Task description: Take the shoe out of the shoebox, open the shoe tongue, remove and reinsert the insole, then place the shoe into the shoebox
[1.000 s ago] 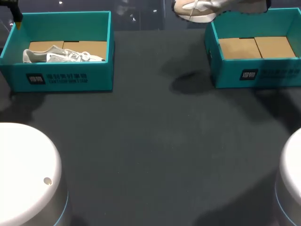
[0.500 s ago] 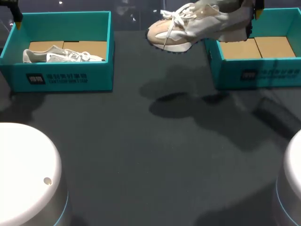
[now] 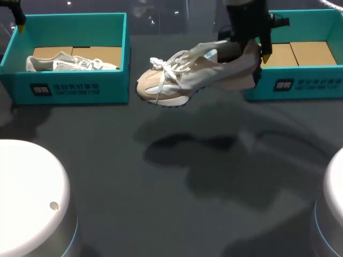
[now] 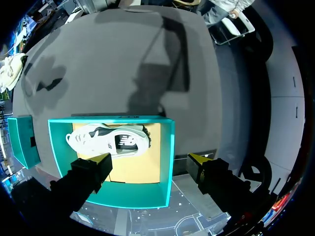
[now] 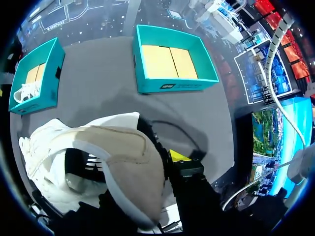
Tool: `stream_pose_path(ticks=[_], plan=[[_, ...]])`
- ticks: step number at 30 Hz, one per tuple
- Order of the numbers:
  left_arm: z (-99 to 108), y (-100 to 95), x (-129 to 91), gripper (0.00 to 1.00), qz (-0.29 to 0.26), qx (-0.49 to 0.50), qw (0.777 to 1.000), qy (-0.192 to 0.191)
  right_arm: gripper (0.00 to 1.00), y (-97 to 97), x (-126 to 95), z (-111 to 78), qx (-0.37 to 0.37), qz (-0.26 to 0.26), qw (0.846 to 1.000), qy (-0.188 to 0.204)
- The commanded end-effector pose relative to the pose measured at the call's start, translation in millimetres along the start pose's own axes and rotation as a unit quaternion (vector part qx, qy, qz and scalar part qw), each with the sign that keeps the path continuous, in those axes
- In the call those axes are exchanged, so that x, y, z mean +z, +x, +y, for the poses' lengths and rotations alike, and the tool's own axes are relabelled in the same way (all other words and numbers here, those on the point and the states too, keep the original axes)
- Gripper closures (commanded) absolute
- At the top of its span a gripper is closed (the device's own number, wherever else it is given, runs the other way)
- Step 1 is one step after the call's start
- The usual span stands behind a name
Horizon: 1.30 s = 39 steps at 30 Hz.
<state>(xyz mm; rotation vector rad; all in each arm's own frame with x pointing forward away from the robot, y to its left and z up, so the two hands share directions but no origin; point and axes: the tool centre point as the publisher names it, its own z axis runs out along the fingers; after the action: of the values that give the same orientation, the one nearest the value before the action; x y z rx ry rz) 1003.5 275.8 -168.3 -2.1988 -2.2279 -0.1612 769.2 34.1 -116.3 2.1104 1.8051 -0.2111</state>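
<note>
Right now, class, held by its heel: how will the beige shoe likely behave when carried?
Probably light and fairly stiff: the beige shoe holds its shape with the right gripper only at its heel. Its laces look floppy, apt to snag.

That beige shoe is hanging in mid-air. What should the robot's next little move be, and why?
Probably lower the shoe onto the bare table beneath it. The right gripper pinches it by the heel, its shadow shows it clear of the table, and the left gripper is away over the left box, so opening the tongue likely needs it resting.
</note>
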Motion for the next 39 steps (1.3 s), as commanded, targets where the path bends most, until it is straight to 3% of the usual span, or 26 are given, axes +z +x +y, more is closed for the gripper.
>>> stream_pose_path(ticks=[1, 10, 16, 33, 39], plan=[[-1, 0.2, 0, 0.0, 0.001, 0.0, 1.0, -0.001, 1.0, 7.6, 2, -23.3, 0.006, 0.003, 0.999, -0.034], [-1, 0.2, 0, 0.0, 0.001, 0.0, 1.0, -0.001, 1.0, 30.2, 10, -48.2, 0.011, 0.004, 0.999, -0.035], [-1, 0.2, 0, 0.0, 0.001, 0.0, 1.0, -0.001, 1.0, 45.9, 37, -55.8, 0.016, 0.008, 1.0, -0.021], [-1, 0.2, 0, 0.0, 0.001, 0.0, 1.0, -0.001, 1.0, 53.7, 105, -91.7, 0.013, 0.027, 0.999, -0.034], [-1, 0.2, 0, 0.0, 0.001, 0.0, 1.0, -0.001, 1.0, 56.8, 133, -97.9, 0.003, 0.033, 0.999, -0.02]])
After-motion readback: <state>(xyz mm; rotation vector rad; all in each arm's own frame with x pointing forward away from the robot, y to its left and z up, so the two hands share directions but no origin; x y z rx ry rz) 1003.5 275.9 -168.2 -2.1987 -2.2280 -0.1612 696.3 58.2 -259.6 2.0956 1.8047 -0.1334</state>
